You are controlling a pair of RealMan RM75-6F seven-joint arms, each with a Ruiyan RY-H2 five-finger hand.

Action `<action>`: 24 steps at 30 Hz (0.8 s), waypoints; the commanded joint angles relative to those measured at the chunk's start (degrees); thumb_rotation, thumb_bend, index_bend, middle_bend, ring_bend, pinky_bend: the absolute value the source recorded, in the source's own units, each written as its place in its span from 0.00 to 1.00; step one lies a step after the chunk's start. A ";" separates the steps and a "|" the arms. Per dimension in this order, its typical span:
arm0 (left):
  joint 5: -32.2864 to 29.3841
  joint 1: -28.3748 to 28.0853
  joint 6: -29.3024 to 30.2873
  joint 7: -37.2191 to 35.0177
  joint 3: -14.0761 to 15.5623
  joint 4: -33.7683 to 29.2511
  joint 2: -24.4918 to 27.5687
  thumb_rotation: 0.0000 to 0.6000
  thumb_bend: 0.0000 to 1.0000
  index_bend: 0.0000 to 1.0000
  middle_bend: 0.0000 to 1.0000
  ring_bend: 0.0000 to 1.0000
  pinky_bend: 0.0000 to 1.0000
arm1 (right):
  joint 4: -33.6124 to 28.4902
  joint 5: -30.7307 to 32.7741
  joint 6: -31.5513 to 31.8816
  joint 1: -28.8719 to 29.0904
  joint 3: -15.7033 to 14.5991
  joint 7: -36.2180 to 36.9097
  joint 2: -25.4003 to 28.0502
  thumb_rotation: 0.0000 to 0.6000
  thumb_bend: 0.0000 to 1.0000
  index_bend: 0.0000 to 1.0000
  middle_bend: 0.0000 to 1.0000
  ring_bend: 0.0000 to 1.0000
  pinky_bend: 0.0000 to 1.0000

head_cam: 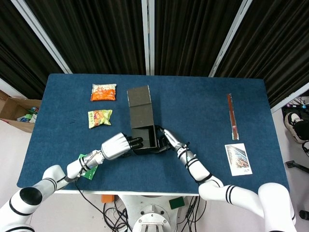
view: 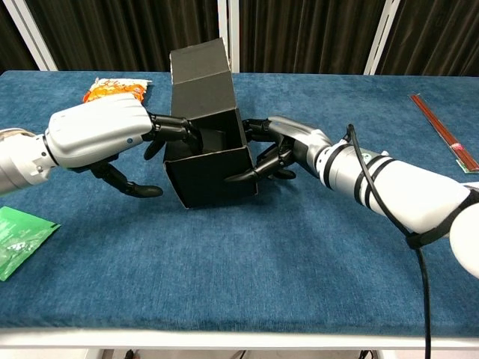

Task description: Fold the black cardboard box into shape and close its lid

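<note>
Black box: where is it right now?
The black box sits mid-table in the head view, lid open, held between the left hand and right hand.

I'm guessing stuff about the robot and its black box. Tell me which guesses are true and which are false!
1. The black box has its lid shut. False: the lid stands open behind the box.
2. Both hands touch the box. True: the left hand is at its left side, the right hand at its right.
3. The orange snack packet is inside the box. False: it lies on the blue table, to the left of the lid.
4. A green packet lies near the table's front edge. True.
5. The red chopsticks are in the right hand. False: they lie far off to the right.
</note>
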 commanded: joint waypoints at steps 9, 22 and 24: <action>-0.63 -1.92 -6.63 8.06 1.15 -7.93 3.89 1.00 0.17 0.31 0.28 0.62 0.88 | 2.80 -3.51 2.11 -0.39 -1.68 3.41 -0.77 1.00 0.27 0.36 0.41 0.74 1.00; 0.58 -2.92 -7.91 17.16 1.47 -9.91 5.25 1.00 0.17 0.42 0.39 0.66 0.88 | 4.86 -5.30 4.13 -0.68 -2.99 4.06 -1.75 1.00 0.28 0.36 0.41 0.74 1.00; 0.61 -3.01 -8.41 16.91 1.76 -9.81 5.18 1.00 0.17 0.43 0.40 0.67 0.88 | 5.03 -5.30 4.25 -0.70 -3.03 4.19 -1.92 1.00 0.28 0.36 0.41 0.74 1.00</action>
